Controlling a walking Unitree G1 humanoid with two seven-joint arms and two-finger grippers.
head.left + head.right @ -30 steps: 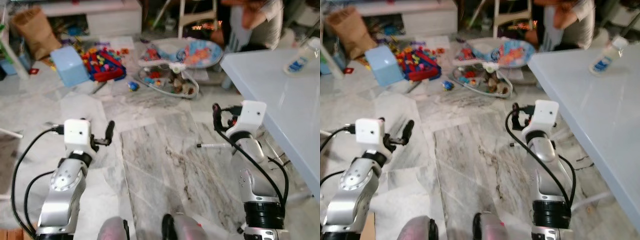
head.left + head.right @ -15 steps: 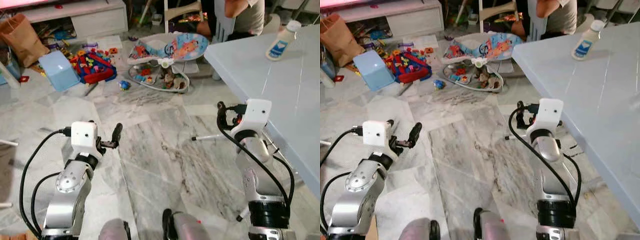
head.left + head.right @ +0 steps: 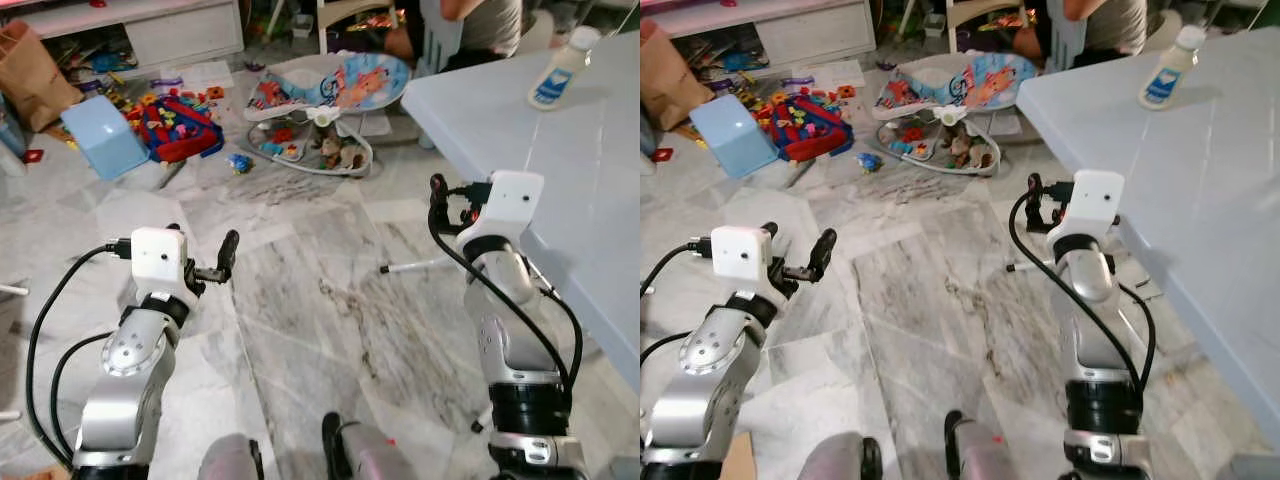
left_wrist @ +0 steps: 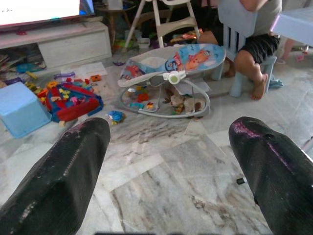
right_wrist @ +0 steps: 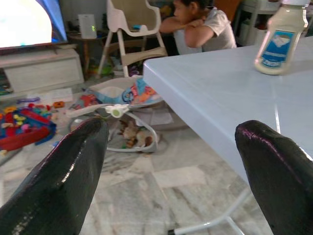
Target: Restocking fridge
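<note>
**Bottle on the tabletop, both claws empty**

A pale plastic bottle [image 3: 1164,67] with a white cap and blue label stands upright at the far part of the smooth, light-blue tabletop [image 3: 1200,200]. Just beside the tabletop's near edge, the right claw [image 3: 437,200] is raised over the floor, its glossy black fingers [image 5: 274,161] spread wide and holding nothing. Well away from the tabletop, the left claw [image 3: 205,262] gapes just as wide, empty too. The floor [image 3: 330,320] is veined grey marble. Beyond the tabletop lie a baby bouncer [image 3: 325,100], scattered toy bricks [image 3: 180,115], a blue box [image 3: 100,135], and a seated person [image 3: 470,25].
</note>
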